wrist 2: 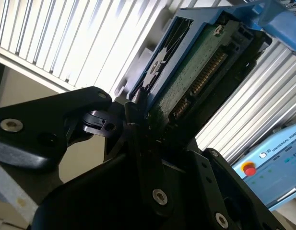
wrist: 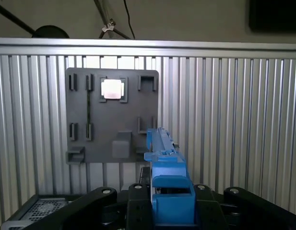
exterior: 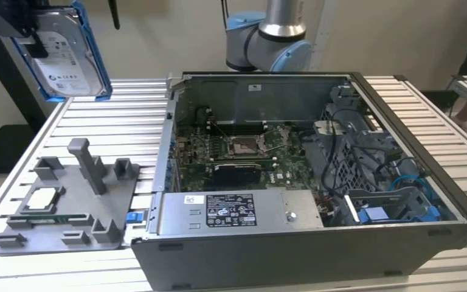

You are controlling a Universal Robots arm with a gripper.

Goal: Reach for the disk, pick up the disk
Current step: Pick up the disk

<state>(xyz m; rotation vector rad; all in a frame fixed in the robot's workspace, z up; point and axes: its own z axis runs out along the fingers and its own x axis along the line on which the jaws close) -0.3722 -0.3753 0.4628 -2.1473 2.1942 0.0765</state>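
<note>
The disk [exterior: 65, 53], a silver-grey drive with a white label in a bright blue bracket, hangs upright in the air above the table's far corner at the exterior view's left. My gripper [exterior: 29, 29] is shut on its upper part. In the first wrist view the disk [wrist: 166, 167] is seen edge-on, clamped between my dark fingers [wrist: 138, 196]. The second wrist view looks along the disk's green circuit-board underside [wrist 2: 195, 79], with a black finger [wrist 2: 138, 124] pressed against its blue frame.
An open computer case [exterior: 428, 182] stands on the slatted aluminium table [exterior: 128, 103], with a blue caddy [exterior: 376, 216] among its cables. Beside it lies a grey fixture plate [exterior: 63, 210] with upright posts and a small square silver chip [exterior: 43, 198]. The arm's base [exterior: 270, 39] rises behind the case.
</note>
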